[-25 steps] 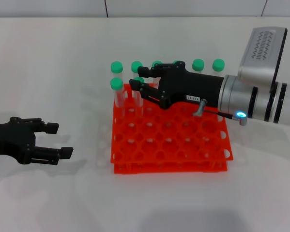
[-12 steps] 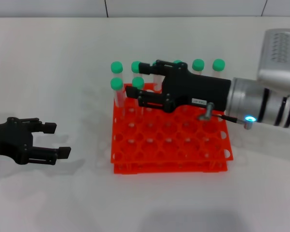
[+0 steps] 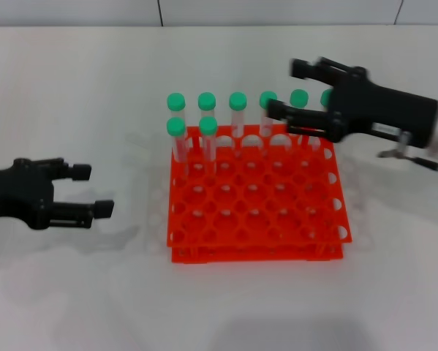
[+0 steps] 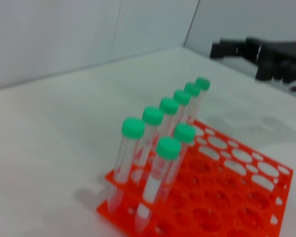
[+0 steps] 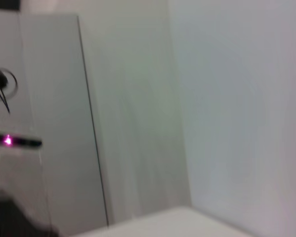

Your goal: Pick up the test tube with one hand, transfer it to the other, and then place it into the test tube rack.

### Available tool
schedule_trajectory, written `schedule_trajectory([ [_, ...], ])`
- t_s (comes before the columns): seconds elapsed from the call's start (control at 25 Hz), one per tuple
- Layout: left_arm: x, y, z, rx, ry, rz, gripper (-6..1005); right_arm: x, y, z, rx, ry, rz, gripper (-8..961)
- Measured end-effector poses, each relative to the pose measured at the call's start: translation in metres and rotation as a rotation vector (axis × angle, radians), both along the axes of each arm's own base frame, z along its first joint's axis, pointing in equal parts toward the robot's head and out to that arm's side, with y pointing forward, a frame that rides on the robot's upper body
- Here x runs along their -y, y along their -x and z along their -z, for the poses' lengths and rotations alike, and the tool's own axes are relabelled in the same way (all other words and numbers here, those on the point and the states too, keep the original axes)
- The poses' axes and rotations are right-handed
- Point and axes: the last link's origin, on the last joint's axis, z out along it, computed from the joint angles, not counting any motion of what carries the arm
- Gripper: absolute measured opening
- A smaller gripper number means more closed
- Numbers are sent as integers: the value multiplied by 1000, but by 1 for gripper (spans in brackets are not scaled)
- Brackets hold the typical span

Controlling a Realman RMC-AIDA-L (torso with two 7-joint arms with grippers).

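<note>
The test tube [image 3: 208, 126] stands upright in the second row of the orange-red test tube rack [image 3: 255, 253], beside one other green-capped tube. It also shows in the left wrist view [image 4: 185, 133], in the rack [image 4: 246, 197]. My right gripper [image 3: 283, 89], with the white label, is open and empty, raised above the rack's back right corner, clear of the tube. It shows far off in the left wrist view [image 4: 227, 49]. My left gripper [image 3: 94, 190] is open and empty, low over the table left of the rack.
Several identical green-capped tubes [image 3: 238, 101] fill the rack's back row, and one more [image 3: 176, 128] stands in the second row. The right wrist view shows mostly a pale wall. White table lies all around the rack.
My right gripper has let go of the tube in the second row and pulled back up and to the right. The left gripper has barely moved.
</note>
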Motion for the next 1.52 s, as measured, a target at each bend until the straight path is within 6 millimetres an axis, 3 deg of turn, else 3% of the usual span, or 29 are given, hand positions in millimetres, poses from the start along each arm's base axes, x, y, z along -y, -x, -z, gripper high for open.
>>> schedule_trajectory([
  [0.36, -4, -14, -1, 94, -46, 35, 886, 10, -36, -54, 166, 51, 17, 859],
  [0.48, -4, -16, 0, 113, -57, 38, 886, 12, -41, -60, 198, 69, 26, 859],
  [1.52, -4, -18, 2, 136, -67, 39, 886, 12, -38, -51, 242, 92, 17, 857],
])
